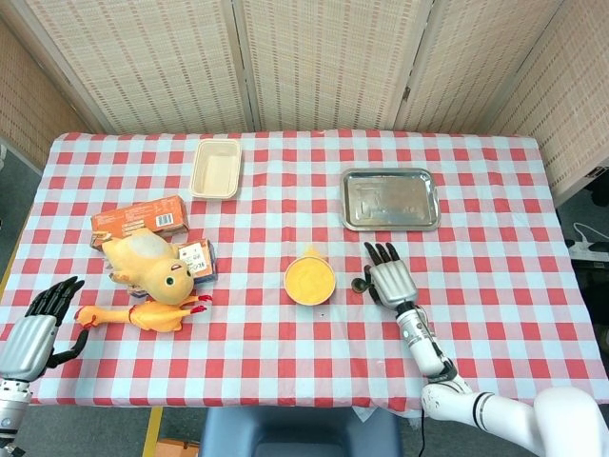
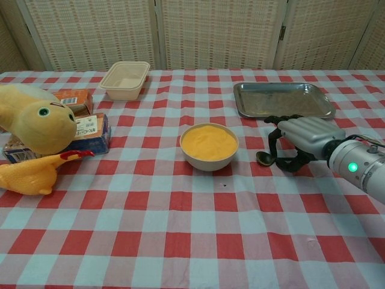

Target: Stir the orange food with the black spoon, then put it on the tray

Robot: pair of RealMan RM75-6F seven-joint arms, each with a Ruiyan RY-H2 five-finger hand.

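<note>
Spoon [image 2: 265,158], black, lies flat on the worktop [image 1: 285,333] just right of the bowl [image 2: 209,158], its round end toward the bowl and its handle running under the right hand [image 2: 299,141]; that hand arches over the handle with its dark fingers [image 2: 274,136] curled down around it, but whether they have closed on it I cannot tell; the spoon rests on the cloth. The bowl of orange food [image 1: 309,278] sits near the middle of the worktop; the tray [image 1: 390,199] lies beyond the right hand, toward the far edge, apart from both. The left hand [image 1: 38,327] hangs at the near left corner, fingers spread and holding nothing. Along the left side lie a rubber chicken [image 1: 143,315], a plush toy [image 1: 147,267] and an orange box [image 1: 139,218]; a beige container [image 1: 216,168] sits near the far edge.
</note>
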